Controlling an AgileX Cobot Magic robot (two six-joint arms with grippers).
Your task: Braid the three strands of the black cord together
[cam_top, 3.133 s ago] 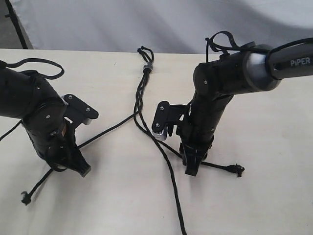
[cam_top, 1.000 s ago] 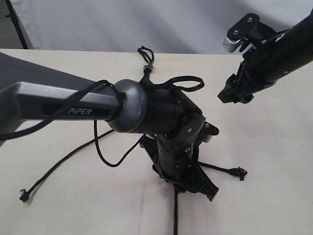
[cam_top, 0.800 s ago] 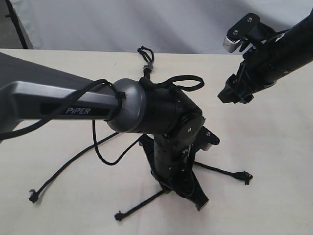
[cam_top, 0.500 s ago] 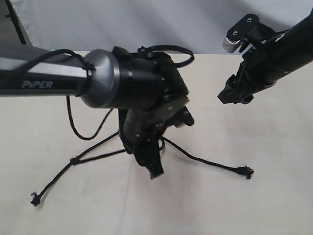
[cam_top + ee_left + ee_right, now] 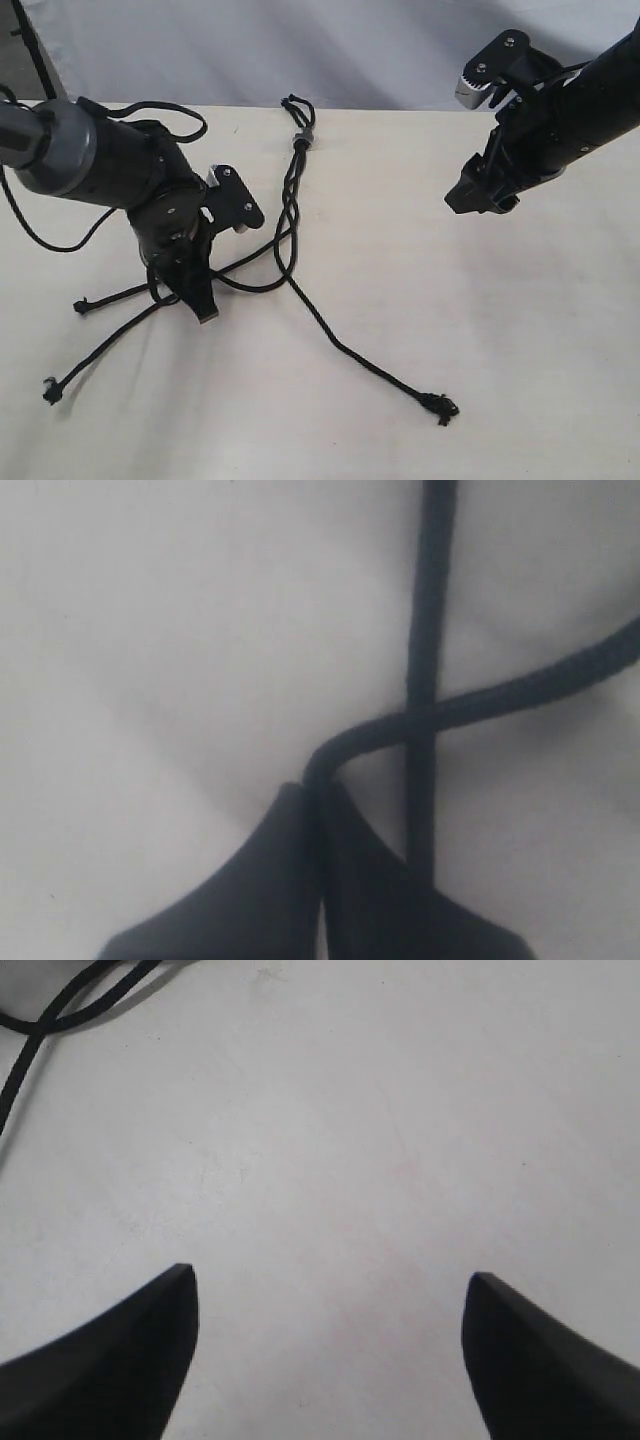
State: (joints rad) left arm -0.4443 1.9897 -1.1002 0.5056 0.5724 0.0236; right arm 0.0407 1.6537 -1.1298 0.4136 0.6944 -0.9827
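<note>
Three strands (image 5: 287, 210) of thin, matte black cord (image 5: 298, 142) fan across the tabletop (image 5: 520, 350) from one knot — each knot-tipped. Left end effector (image 5: 203, 308) clamps one strand; right end effector (image 5: 480, 198) hangs well apart, jaws wide.

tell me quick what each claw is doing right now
left claw: shut on one black strand
right claw: open, holding nothing
</note>
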